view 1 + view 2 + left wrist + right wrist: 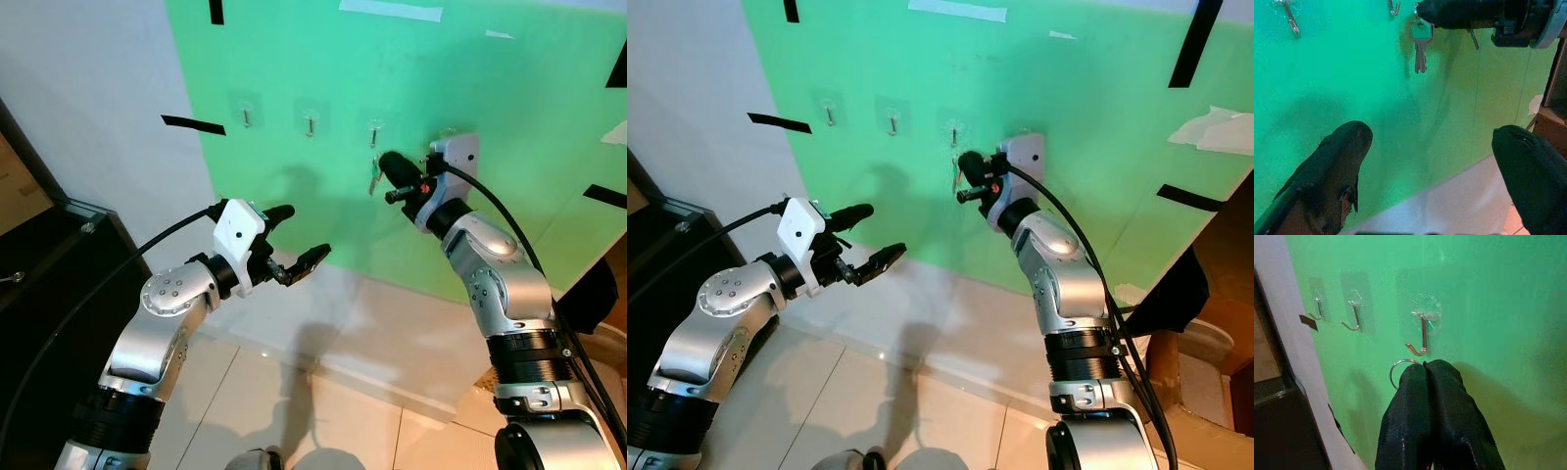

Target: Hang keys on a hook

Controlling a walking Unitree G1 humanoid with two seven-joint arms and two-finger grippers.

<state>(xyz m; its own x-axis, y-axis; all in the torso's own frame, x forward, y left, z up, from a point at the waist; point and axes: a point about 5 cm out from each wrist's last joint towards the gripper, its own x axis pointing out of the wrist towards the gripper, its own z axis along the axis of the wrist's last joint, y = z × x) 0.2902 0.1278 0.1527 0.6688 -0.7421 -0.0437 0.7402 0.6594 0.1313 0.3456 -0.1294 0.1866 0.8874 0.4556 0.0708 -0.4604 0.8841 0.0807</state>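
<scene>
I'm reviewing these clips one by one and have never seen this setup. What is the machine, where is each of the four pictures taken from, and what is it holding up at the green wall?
This is a humanoid robot with two silver arms, each ending in a pincer of two long black fingers. The two wide pictures come from a stereo camera on its head, looking forward and down. The other two come from cameras on its wrists, looking along each pincer's fingers.

Ahead is a green panel with a row of small metal hooks stuck to it. The right pincer is shut on a key ring, holding it just below one hook. The keys, one with a green head, dangle from the ring against the panel. The ring is not yet over the hook.

The left pincer is open and holds nothing, raised in front of the panel, lower and to the left.
</scene>
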